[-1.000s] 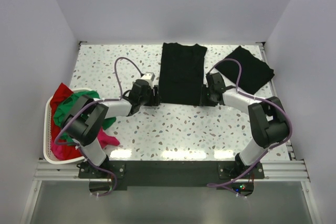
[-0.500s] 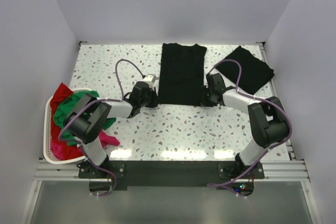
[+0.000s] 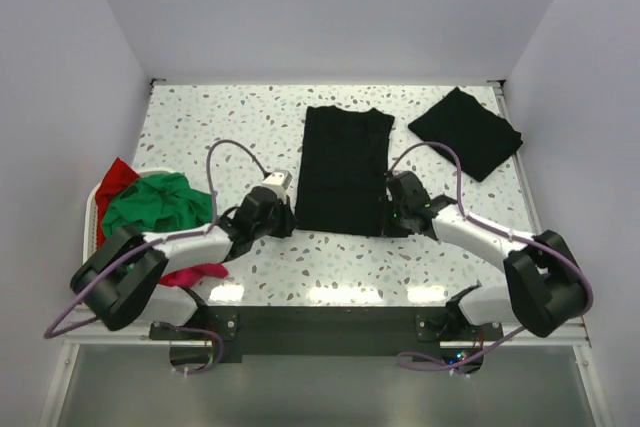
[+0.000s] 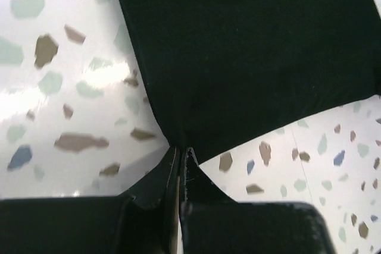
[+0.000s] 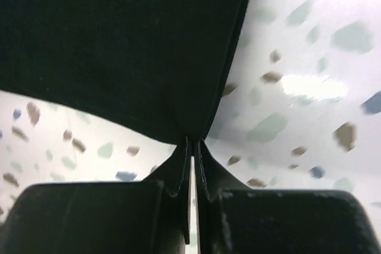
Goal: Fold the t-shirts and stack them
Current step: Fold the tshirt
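**A:** What is sitting nearest the arms?

**B:** On the near left, the white basket [image 3: 92, 222] is holding a loose heap. A green t-shirt [image 3: 150, 202] is lying on top and a red t-shirt [image 3: 115, 175] is poking out behind it. A magenta t-shirt [image 3: 195, 274] is hanging out at the near side. None of them is looking folded.

**A:** And what are the grippers doing?

**B:** Both are gripping cloth. The left gripper [image 4: 181, 151] is clenched on the near left corner of the long black t-shirt [image 3: 345, 162]. The right gripper [image 5: 193, 142] is clenched on its near right corner. Each wrist view is showing the hem pulled into a small peak between closed fingers.

**A:** How is that shirt lying?

**B:** It is lying flat in the middle of the table [image 3: 330, 257] as a narrow strip, with its collar at the far end. No sleeves are sticking out, so I am judging the side folds done. The fold bringing the hem towards the collar is probably what is left.

**A:** Is anything looking finished?

**B:** Towards the far right corner, a folded black t-shirt [image 3: 465, 132] is lying as a compact square, well apart from the long one. I am taking it as the start of the stack. So one is looking done, one is midway, and the basket's shirts are waiting.
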You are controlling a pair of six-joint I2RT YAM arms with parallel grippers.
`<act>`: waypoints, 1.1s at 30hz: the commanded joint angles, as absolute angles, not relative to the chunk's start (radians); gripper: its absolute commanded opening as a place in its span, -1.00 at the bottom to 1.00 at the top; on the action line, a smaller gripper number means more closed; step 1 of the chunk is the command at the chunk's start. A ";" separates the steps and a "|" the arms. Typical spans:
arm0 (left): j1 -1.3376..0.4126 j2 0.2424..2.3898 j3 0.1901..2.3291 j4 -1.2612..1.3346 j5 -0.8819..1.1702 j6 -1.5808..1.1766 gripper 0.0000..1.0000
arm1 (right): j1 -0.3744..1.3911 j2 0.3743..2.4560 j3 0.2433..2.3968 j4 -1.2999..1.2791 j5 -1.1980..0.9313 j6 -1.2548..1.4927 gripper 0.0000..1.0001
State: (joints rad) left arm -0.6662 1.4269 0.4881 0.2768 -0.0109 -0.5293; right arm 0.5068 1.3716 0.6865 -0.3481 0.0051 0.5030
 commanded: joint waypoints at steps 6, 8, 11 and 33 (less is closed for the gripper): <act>-0.707 1.054 0.345 0.076 -0.045 -0.614 -1.00 | 0.644 1.134 0.577 -0.538 0.057 0.650 -1.00; -0.718 0.971 0.325 0.025 -0.037 -0.630 -1.00 | 0.660 1.051 0.568 -0.607 0.061 0.669 -1.00; -0.730 0.865 0.311 -0.046 -0.040 -0.653 -1.00 | 0.676 0.953 0.568 -0.681 0.069 0.698 -1.00; -0.749 0.889 0.593 -0.016 -0.167 -0.494 -1.00 | 0.689 0.808 0.882 -0.718 0.382 0.623 -1.00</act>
State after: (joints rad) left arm -0.7551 0.8440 0.5228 -0.0746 -0.0803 -0.5781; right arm 0.6930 0.7692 0.8082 -0.7509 0.2497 0.6704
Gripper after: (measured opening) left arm 0.021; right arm 0.014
